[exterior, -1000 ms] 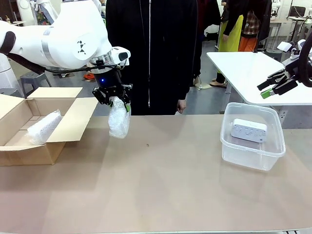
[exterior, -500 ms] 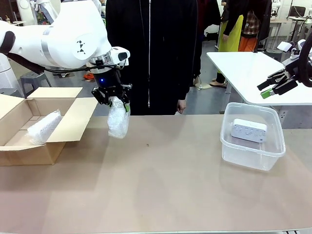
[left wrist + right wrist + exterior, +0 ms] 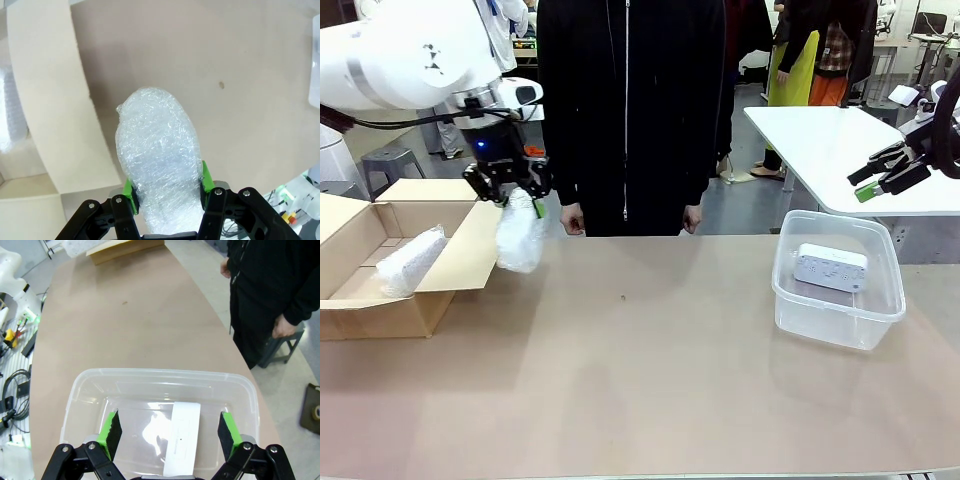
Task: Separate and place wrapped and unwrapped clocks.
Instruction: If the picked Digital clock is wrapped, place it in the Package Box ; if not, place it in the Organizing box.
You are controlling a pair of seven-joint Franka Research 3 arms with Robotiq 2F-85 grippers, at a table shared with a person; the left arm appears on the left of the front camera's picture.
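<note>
Crinkly wrapped clock point(image 3: 518, 238), clenched in your left claw point(image 3: 510, 189), hangs over the cardboard box point(image 3: 400, 262) flap at the bench's left edge. Carry it above the box's hollow before releasing; right claw point(image 3: 170, 432) gapes empty over the tub point(image 3: 80, 385).

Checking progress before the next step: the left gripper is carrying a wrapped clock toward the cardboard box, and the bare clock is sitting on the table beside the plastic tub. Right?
Not quite. The bare clock lies inside the plastic tub, not beside it, as the front view shows. The rest holds: the left gripper holds a wrapped clock near the cardboard box.
</note>
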